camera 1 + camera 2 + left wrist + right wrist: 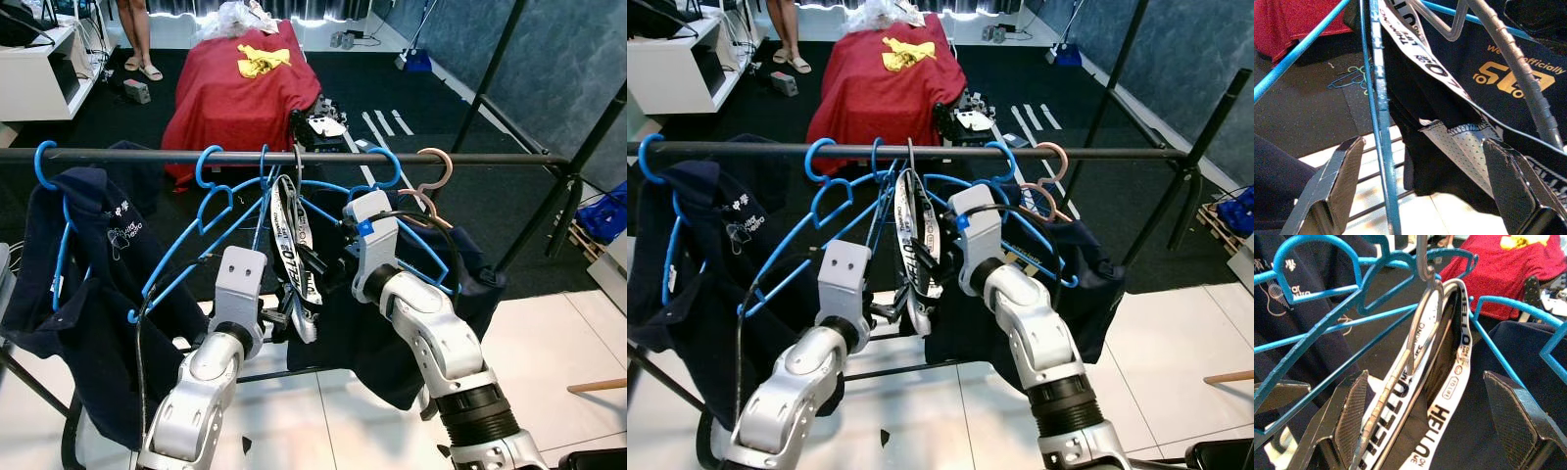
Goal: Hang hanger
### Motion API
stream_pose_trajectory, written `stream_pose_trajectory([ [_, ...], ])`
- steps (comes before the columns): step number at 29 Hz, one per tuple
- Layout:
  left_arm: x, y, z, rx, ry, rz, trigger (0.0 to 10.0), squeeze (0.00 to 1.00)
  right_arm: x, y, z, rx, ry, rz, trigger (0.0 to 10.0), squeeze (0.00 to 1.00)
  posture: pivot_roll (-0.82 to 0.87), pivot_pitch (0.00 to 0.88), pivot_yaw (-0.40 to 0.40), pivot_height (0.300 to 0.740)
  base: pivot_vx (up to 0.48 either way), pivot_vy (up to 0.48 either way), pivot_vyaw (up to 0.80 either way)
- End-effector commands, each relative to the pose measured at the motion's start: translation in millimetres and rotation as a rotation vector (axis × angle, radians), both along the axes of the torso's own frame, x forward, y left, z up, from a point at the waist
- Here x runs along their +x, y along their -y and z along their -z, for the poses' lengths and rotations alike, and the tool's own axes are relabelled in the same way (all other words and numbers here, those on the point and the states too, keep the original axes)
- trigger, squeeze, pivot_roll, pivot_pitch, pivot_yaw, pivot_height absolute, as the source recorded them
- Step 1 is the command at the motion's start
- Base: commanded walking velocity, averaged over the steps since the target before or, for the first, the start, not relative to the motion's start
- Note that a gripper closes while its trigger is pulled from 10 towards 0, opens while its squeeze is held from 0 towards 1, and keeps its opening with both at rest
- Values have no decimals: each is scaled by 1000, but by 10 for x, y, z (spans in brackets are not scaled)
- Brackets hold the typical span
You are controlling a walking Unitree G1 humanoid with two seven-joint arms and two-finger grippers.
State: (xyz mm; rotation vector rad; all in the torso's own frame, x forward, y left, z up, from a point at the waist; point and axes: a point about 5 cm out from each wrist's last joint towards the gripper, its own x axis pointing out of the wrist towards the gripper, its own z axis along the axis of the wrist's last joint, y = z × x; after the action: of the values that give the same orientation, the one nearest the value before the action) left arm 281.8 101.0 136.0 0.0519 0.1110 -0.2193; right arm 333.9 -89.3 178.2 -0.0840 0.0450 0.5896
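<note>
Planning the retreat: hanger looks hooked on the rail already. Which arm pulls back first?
Right, probably. The right gripper is open, with the metal hanger loose between its fingers. The left gripper, also open, straddles a blue hanger wire, so it may snag.

Bright, even indoor light; head views sharp w/ slight edge warp. Wrist views soft, close stuff blurred.

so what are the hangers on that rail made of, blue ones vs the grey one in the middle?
Thin blue hangers: look like plastic or plastic-coated wire; slim, uniformly coloured, slightly glossy. Can't tell which.
Grey hanger carrying the black garment with white lettered trim: looks like bare metal; silvery sheen, and a ribbed arm in the left wrist view.
Dark horizontal rail: probably painted metal tube, matte.
</note>
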Motion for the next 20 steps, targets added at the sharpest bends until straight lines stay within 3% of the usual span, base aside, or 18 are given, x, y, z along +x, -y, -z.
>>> stream_pose_trajectory([
  [1,-9,-4,20,10,-5,5,10000,0,47,-5,37,-19,-23,-9,10000,0,-6,112,-64,740,0,0,0],
  [10,1,-23,14,16,-3,1,10000,0,176,-41,55,-58,-51,-34,10000,0,2,111,-64,740,0,0,0],
  [20,-38,-49,38,24,-15,-6,10000,0,311,-96,-121,-63,-14,-148,10000,0,7,124,-64,740,0,0,0],
])
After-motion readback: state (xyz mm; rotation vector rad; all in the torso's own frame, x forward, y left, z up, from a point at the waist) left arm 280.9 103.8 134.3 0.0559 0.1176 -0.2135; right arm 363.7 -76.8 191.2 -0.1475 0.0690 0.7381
